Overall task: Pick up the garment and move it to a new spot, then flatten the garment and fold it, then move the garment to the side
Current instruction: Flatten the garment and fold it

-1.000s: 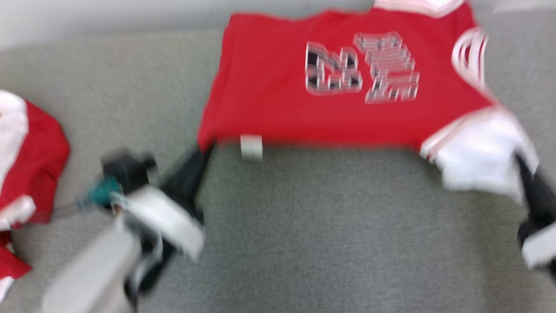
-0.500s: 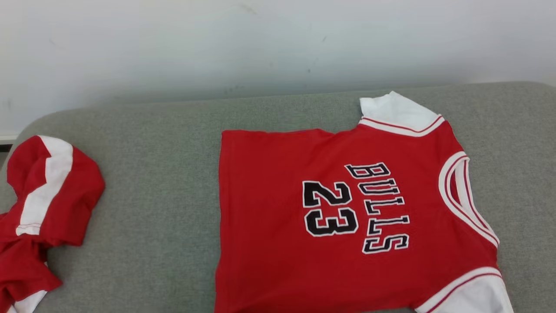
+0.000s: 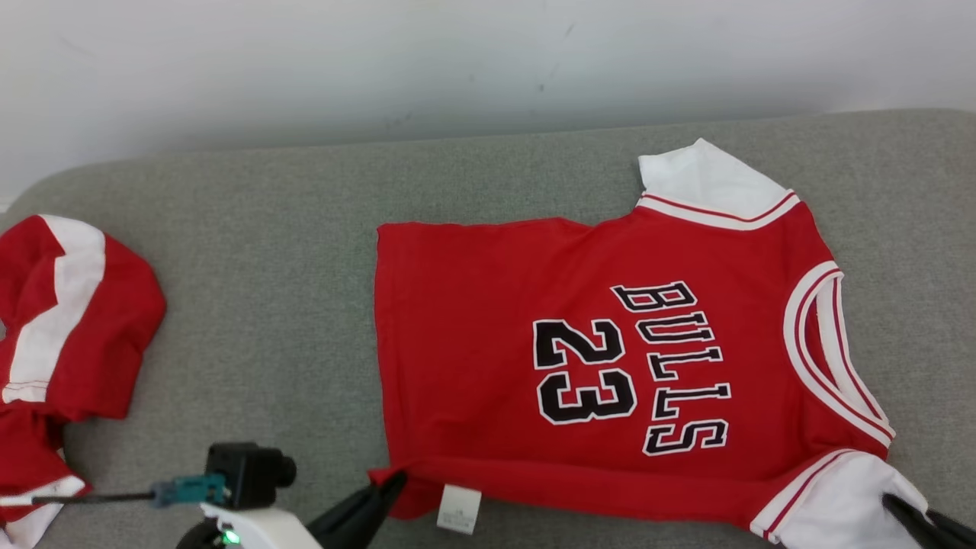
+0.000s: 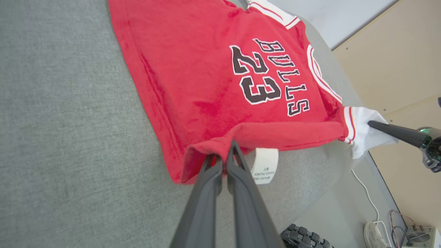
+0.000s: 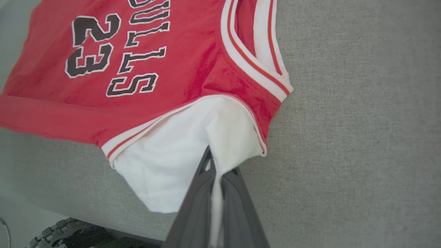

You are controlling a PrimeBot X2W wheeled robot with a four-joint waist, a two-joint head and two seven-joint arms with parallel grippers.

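Support: a grey fabric-covered bench (image 3: pixel 267 305) with rounded corners stretches before me, its far edge against a pale wall.
Right half: a red jersey (image 3: pixel 473 343) lies spread out with "BULLS 23" facing up, its white-trimmed neckline toward the right edge and its hem toward the middle.
Jersey's near side: pinched and raised slightly off the fabric by my two pincers; a white tag (image 3: pixel 459 509) hangs there.
Left edge: a second red-and-white garment (image 3: pixel 72 320) lies crumpled on my left, well apart from the jersey.
Between them: bare grey fabric.

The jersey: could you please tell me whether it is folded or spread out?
Spread out: the jersey lies open, print showing; left pincer and right pincer pinch only its near edge.
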